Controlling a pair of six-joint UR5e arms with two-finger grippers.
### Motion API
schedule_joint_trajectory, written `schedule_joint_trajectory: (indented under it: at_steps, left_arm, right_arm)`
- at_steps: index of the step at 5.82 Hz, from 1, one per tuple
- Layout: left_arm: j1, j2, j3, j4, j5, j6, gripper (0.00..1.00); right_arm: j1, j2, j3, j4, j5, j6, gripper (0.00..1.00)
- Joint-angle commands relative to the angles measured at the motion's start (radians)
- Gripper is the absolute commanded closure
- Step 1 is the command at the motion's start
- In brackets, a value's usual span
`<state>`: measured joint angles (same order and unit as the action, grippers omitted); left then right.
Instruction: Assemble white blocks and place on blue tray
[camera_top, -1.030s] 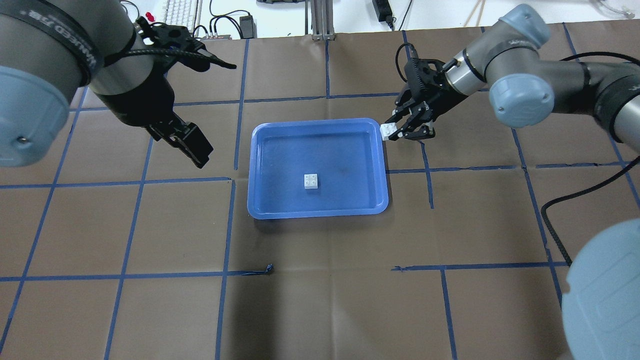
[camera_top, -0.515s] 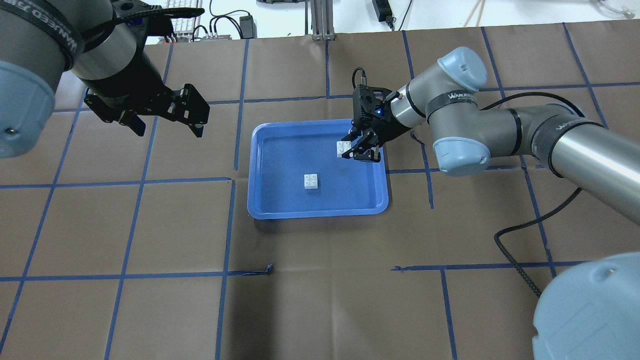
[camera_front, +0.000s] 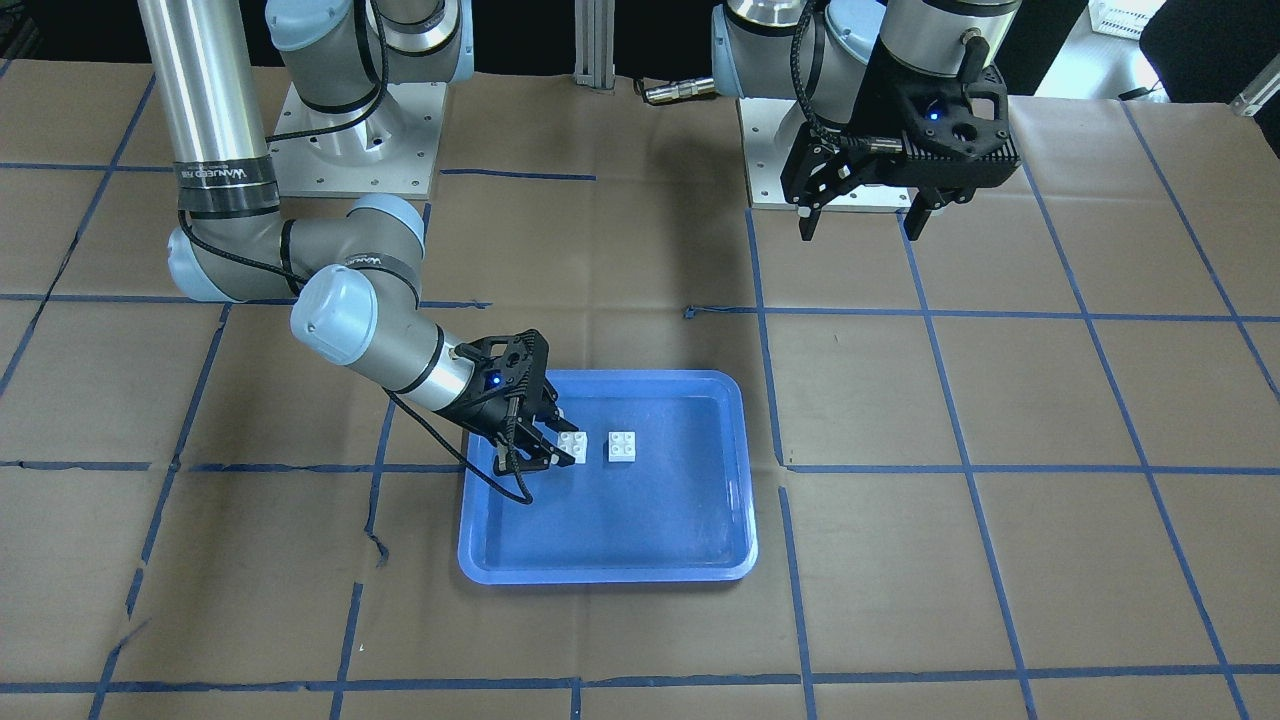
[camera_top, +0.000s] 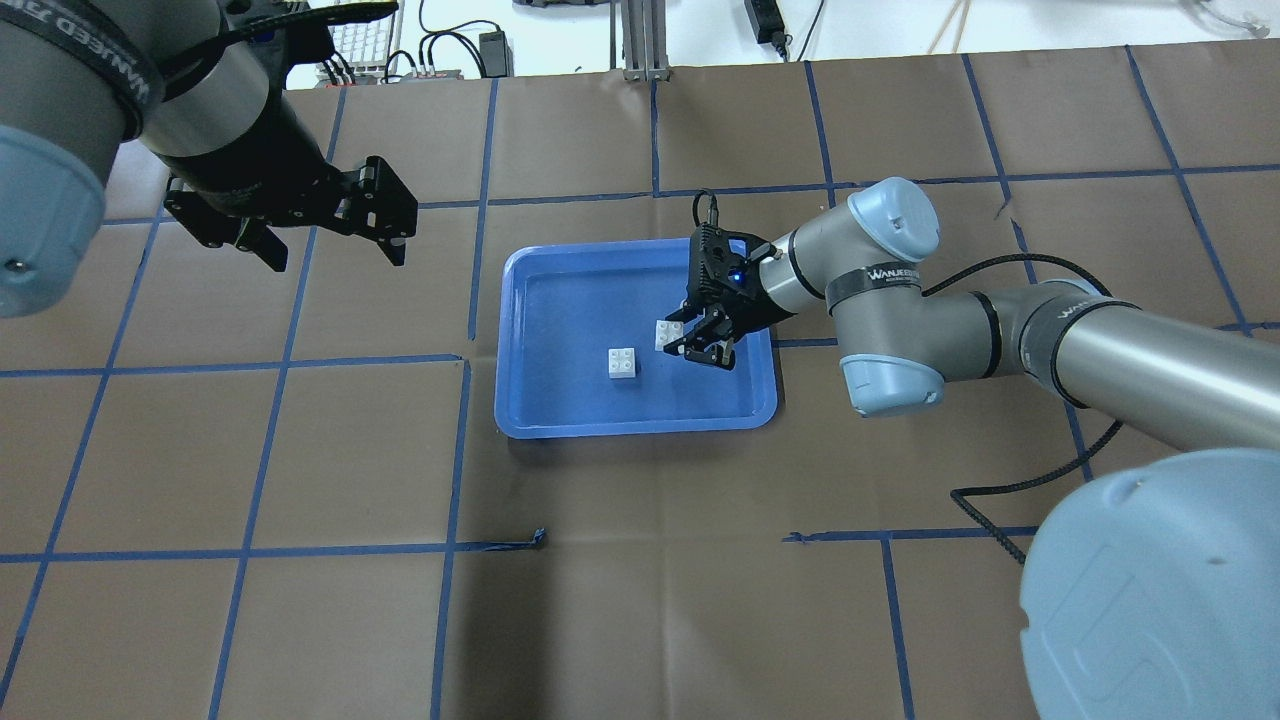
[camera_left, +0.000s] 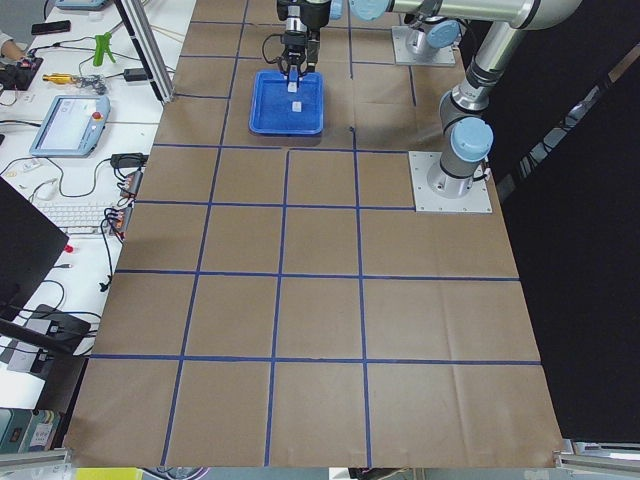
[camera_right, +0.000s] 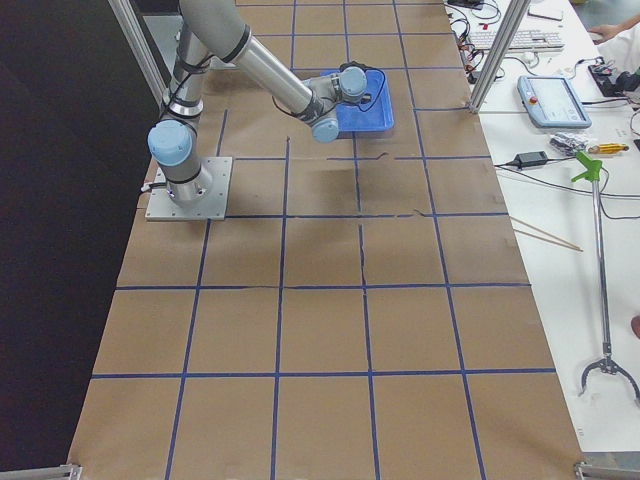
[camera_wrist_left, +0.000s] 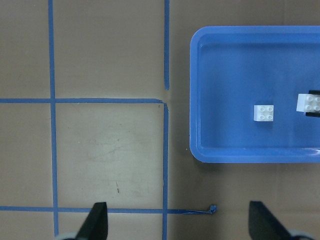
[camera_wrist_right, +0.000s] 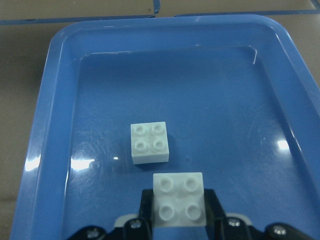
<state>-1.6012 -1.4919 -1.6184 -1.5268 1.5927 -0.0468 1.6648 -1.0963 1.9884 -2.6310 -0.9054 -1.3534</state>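
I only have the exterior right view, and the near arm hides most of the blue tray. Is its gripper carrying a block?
Observer: Yes. The right gripper is shut on a white block, held over the blue tray.
Operator: Where is the other block?
Observer: The second white block lies studs up on the tray floor, apart from the held one.
Operator: And the left gripper?
Observer: The left gripper hangs open and empty, away from the tray.
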Motion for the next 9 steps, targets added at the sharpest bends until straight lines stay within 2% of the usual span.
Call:
schedule_joint_trajectory:
  at_steps: [1, 9]
  left_arm:
    - [0.0, 0.001, 0.0, 0.0, 0.0, -0.001, 0.01]
    - [0.0, 0.001, 0.002, 0.002, 0.0, -0.002, 0.01]
  right_arm:
    - [0.033, 0.03, 0.004, -0.024, -0.001, 0.004, 0.73]
    - [0.046, 0.055, 0.003, -0.027, 0.0, 0.034, 0.72]
